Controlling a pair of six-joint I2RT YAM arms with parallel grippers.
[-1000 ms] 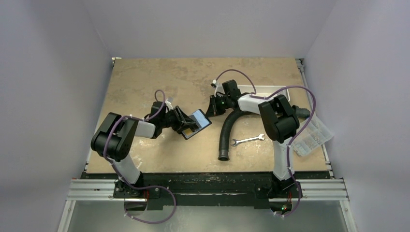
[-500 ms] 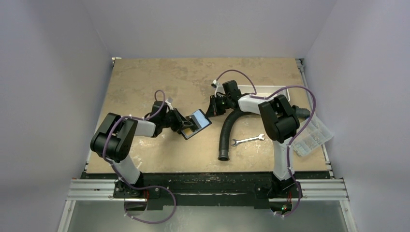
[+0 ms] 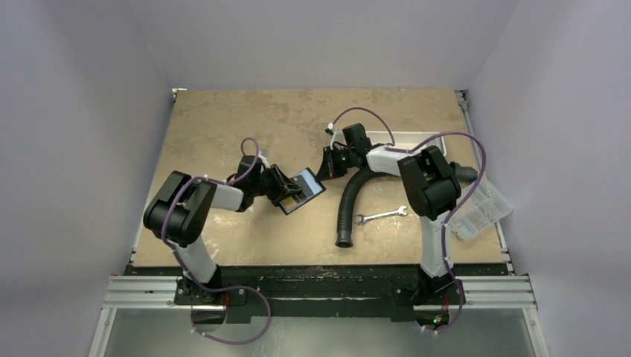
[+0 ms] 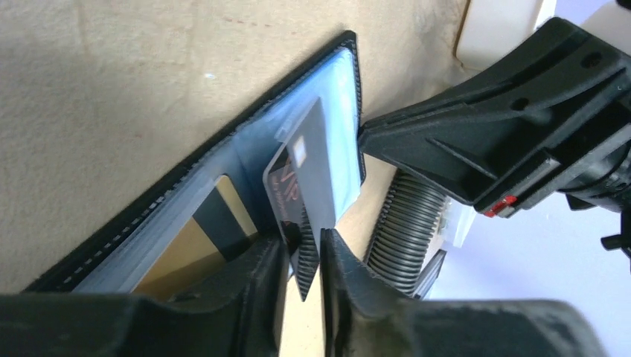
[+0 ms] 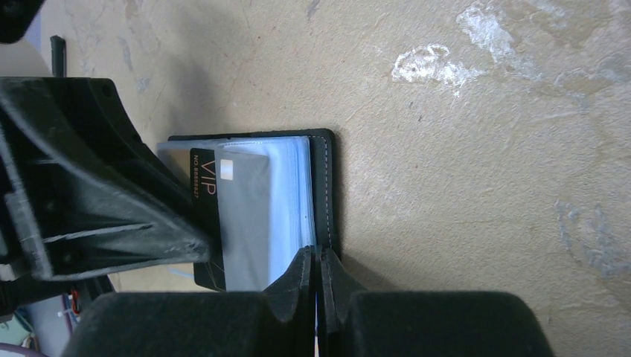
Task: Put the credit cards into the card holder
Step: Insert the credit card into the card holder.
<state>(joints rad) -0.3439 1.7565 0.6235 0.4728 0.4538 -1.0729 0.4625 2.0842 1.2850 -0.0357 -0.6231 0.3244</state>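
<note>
On the mottled tan table (image 3: 223, 119), a little toward 9 o'clock of its middle, lies the card holder (image 3: 306, 186). It is a flat black wallet opened out, stitched along its rim, with glossy clear plastic sleeves inside. One sleeve shows a yellowish-tan card (image 4: 186, 256) with a dark stripe. A thin, stiff dark grey card (image 4: 305, 178) printed "VIP" sits partly inside another sleeve, one corner poking out.

The left gripper (image 4: 301, 242) has its matte black fingers narrowly apart on either side of that corner; whether they press it cannot be told. The right gripper (image 5: 315, 256) meets the holder from 3 o'clock, jaws closed on its stitched edge.

A ribbed black hose (image 3: 350, 201) curves at 3 o'clock of the holder, with a silver wrench (image 3: 379, 216) beyond it. A white rectangular tray (image 3: 417, 137) lies at 2 o'clock, and a clear compartment box (image 3: 484, 208) at the table's 3 o'clock edge.
</note>
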